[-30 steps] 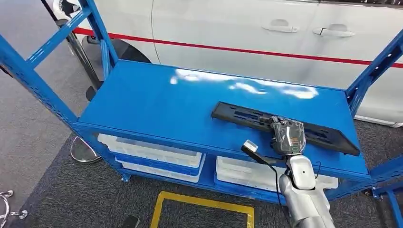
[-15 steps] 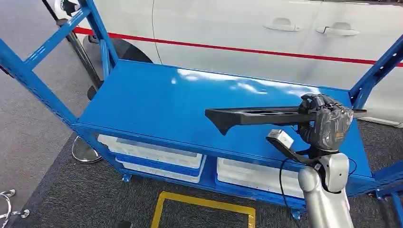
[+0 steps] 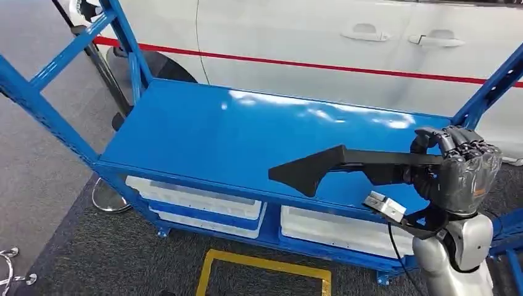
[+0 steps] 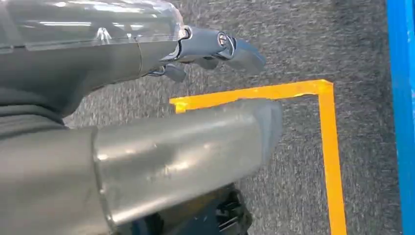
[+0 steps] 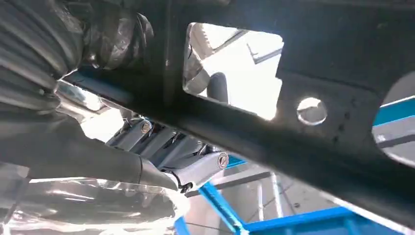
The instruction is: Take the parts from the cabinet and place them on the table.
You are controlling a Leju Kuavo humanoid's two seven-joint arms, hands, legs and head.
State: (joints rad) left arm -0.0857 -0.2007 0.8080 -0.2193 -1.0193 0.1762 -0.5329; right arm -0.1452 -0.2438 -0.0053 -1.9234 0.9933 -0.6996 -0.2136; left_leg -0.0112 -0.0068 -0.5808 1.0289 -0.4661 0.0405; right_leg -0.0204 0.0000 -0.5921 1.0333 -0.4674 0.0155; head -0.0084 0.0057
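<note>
Under the blue cabinet's top shelf sit white bins on the lower shelf, one toward the left end and one toward the right; what they hold cannot be made out. The right robot hand has its fingers wrapped around one end of a long black part, holding it in the air above the shelf's front right corner, the wide free end pointing toward the shelf's middle. The right wrist view adds what the head view lacks: the part has a squarish cut-out and a small round hole. The left wrist view looks down at grey carpet with yellow floor tape; the left robot hand has its fingers and thumb apart, holding nothing.
</note>
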